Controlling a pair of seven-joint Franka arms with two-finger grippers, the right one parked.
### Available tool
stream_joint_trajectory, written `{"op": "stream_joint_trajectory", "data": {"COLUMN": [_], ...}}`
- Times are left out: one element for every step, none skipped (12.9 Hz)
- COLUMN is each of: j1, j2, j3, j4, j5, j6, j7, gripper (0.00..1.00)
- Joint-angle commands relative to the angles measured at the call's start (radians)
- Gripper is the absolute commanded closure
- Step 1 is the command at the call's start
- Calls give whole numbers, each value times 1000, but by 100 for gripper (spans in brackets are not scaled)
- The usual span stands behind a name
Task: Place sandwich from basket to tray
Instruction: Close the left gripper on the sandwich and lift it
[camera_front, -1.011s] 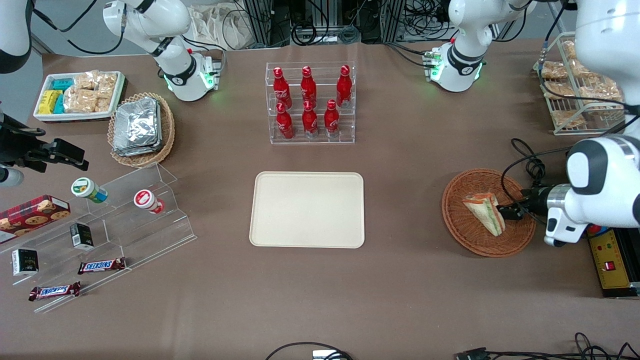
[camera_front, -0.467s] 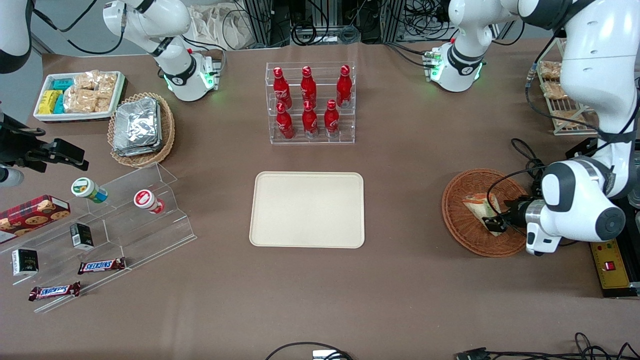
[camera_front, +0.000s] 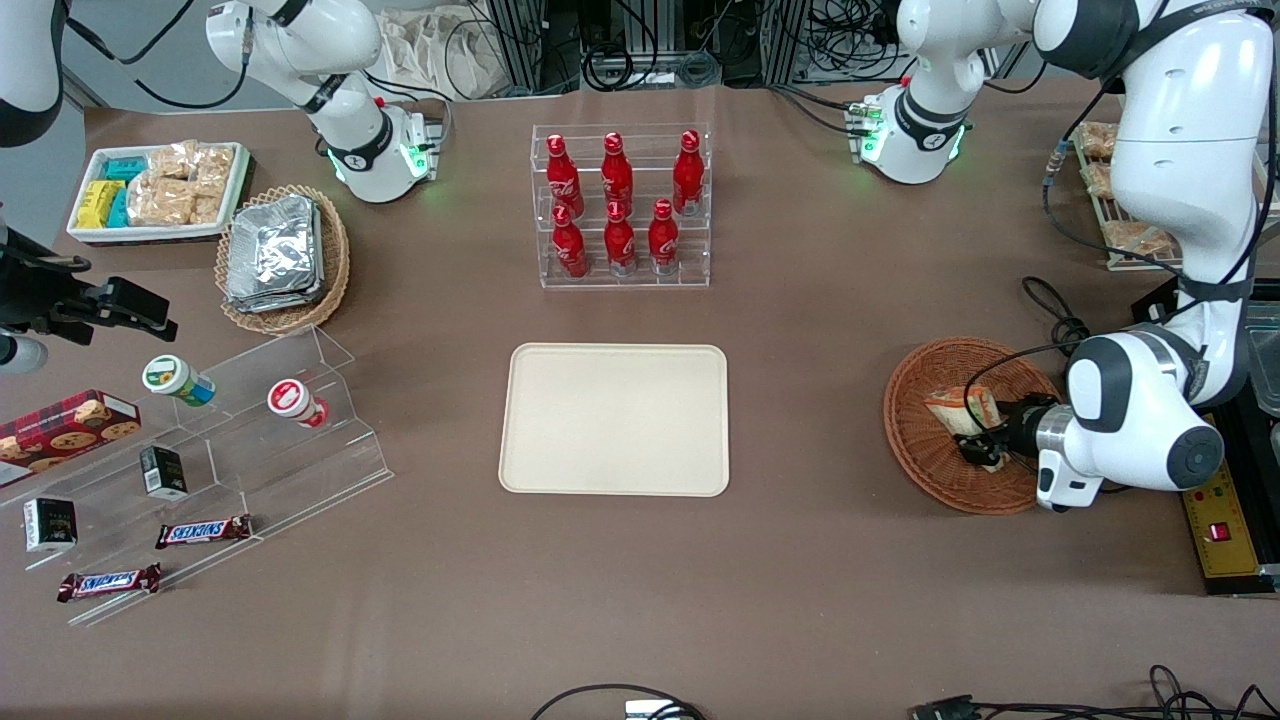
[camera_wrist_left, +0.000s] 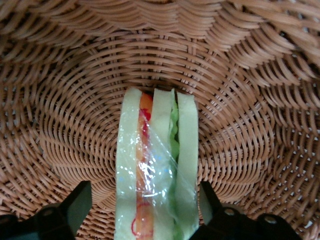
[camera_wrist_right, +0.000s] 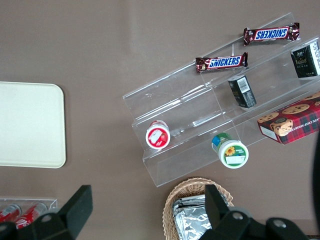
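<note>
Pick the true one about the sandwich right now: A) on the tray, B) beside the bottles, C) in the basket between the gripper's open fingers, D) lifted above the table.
C: the sandwich lies in the basket, flanked by the open gripper.

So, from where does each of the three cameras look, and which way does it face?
Front view: raised above the table, facing both arms; the tool is low in the basket, at the sandwich.
Left wrist view: on the working arm, facing into the basket; open fingers straddle the sandwich.
Right wrist view: on the parked arm, facing down at the clear snack stand.
Shared: front and left wrist views show the sandwich; front and right wrist show the tray.
</note>
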Motion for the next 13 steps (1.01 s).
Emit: {"op": "stream_joint_trajectory", "data": {"j1": [-7, -13, -17, -20, -33, -49, -60, -76, -94, -112, -132, -151, -177], "j2": [4, 1, -5, -23, -41, -67, -92, -115, -124, -123, -123, -121, -124], "j3": [-3, -3, -3, -6, -6, -6, -6, -6, -6, -6, -6, -6, -6], "j4": [21, 21, 19, 21, 22, 27, 30, 53, 99, 161, 217, 252, 271], "j5": [-4, -3, -1, -1, -1, -1, 0, 3, 3, 3, 2, 2, 2], "j6": [-9, -7, -9, -13, -17, -20, -36, -65, -120, -186, -239, -265, -268], "j7": [-18, -18, -15, -17, -17, -20, -18, -12, -11, -9, -6, -6, -6], "gripper": [56, 73, 84, 86, 87, 87, 90, 90, 90, 89, 89, 89, 89]}}
